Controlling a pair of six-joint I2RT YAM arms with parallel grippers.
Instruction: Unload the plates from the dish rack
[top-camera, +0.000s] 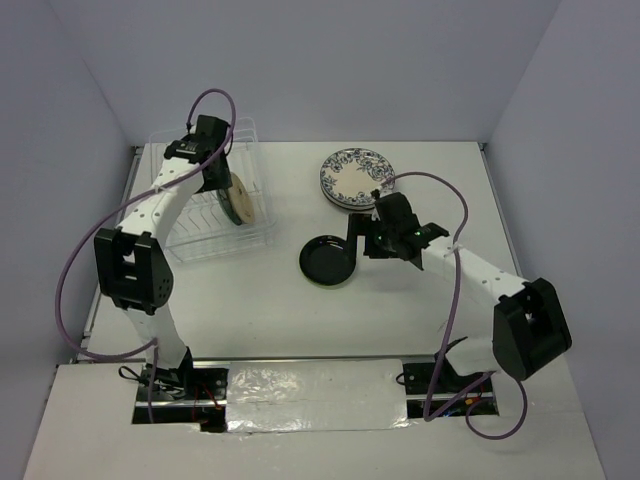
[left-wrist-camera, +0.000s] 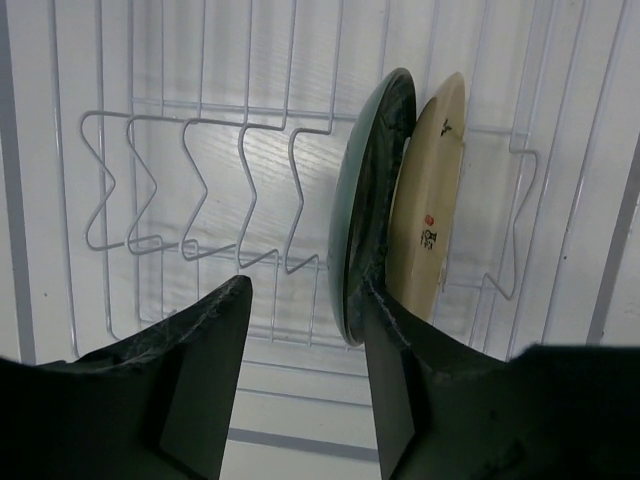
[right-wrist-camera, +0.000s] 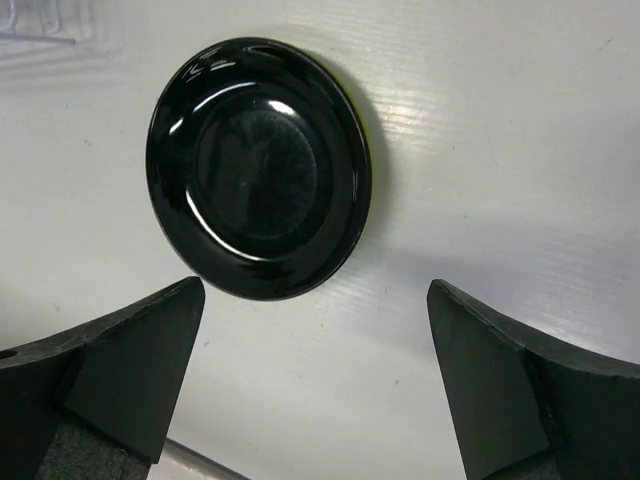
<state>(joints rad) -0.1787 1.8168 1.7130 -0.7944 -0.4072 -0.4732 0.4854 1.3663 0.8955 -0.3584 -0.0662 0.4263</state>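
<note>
My left gripper (left-wrist-camera: 305, 395) is about half open and empty. In the clear slotted rack (top-camera: 210, 246), the upright dark-green round plate (left-wrist-camera: 372, 200) stands edge-on at centre-right, ahead of its right finger.

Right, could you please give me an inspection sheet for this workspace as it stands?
Surface: white table.
Job's things: dish rack holds two upright plates, dark green plate and cream plate; black plate and blue-patterned stack lie on the table.
Clutter: nothing seen.
Grippers: left gripper open over the rack; right gripper open above the black plate.
Cables: purple cables loop along both arms.
Surroundings: plain walls; silver tape at near edge.
</note>
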